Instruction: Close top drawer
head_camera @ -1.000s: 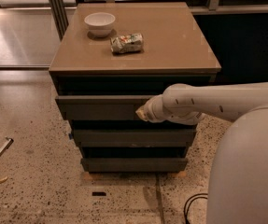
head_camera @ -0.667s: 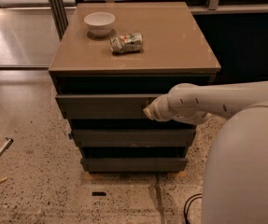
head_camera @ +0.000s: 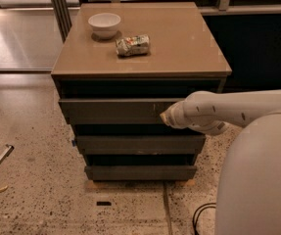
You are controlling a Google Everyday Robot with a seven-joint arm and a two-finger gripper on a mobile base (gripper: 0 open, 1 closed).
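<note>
The top drawer (head_camera: 110,110) is the widest dark grey-brown front of the cabinet, just under the tan top. It stands out only slightly from the cabinet body, with a dark gap above it. My gripper (head_camera: 164,116) is at the end of the white arm that reaches in from the right. Its tip is against the drawer's front panel, right of the middle. The wrist housing hides most of the gripper.
A white bowl (head_camera: 104,24) and a crushed can (head_camera: 132,45) lie on the cabinet top (head_camera: 179,43). Two narrower drawer fronts (head_camera: 140,144) sit below the top one. My white base (head_camera: 257,180) fills the lower right. A cable (head_camera: 201,214) lies on the speckled floor.
The arm and gripper have shifted a little to the right along the drawer front. The drawer front looks the same.
</note>
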